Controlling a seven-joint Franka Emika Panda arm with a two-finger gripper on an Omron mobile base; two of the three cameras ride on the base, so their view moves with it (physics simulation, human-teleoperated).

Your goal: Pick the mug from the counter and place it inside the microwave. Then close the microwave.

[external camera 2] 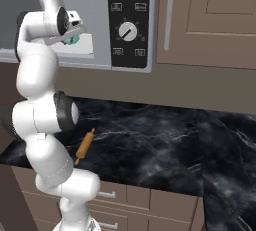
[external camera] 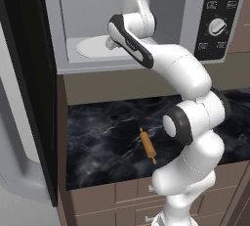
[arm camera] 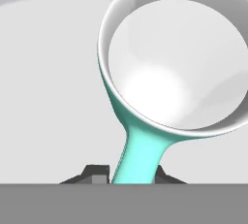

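The two-finger gripper (arm camera: 131, 174) pinches the teal-green, white-lined mug (arm camera: 174, 58) by its handle — inside the open grey boxy microwave (external camera: 166, 19), above its white round turntable plate (external camera: 93, 48).

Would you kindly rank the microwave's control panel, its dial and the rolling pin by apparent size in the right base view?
Largest to smallest, as they look there:
1. control panel
2. rolling pin
3. dial
The rolling pin lies nearer the camera, but its rank over the dial holds in true size too.

An orange rolling pin (external camera: 147, 145) lies below brown wall cabinets (external camera 2: 210, 20), above drawers (external camera 2: 150, 202).
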